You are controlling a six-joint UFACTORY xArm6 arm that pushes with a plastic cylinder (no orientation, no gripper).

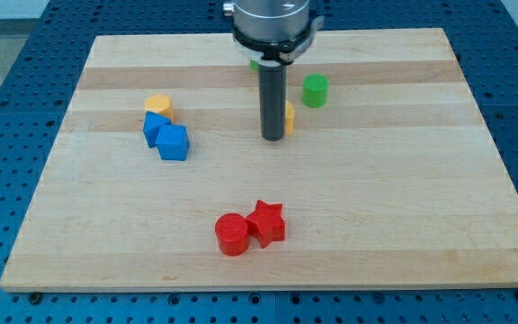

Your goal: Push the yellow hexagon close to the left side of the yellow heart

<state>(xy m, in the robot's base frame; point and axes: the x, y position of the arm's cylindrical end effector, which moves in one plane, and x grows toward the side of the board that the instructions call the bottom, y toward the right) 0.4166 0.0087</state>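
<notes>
The yellow hexagon (158, 105) lies at the view's left, touching the top of a blue block (155, 127). A second yellow block (289, 117), probably the heart, sits near the middle top, mostly hidden behind my rod. My tip (272, 139) rests on the board right at that yellow block's left side, far to the right of the hexagon.
A blue cube (174, 143) touches the other blue block. A green cylinder (315, 90) stands right of the rod; another green piece (254, 64) peeks out behind it. A red cylinder (232, 234) and red star (266, 222) sit together near the view's bottom.
</notes>
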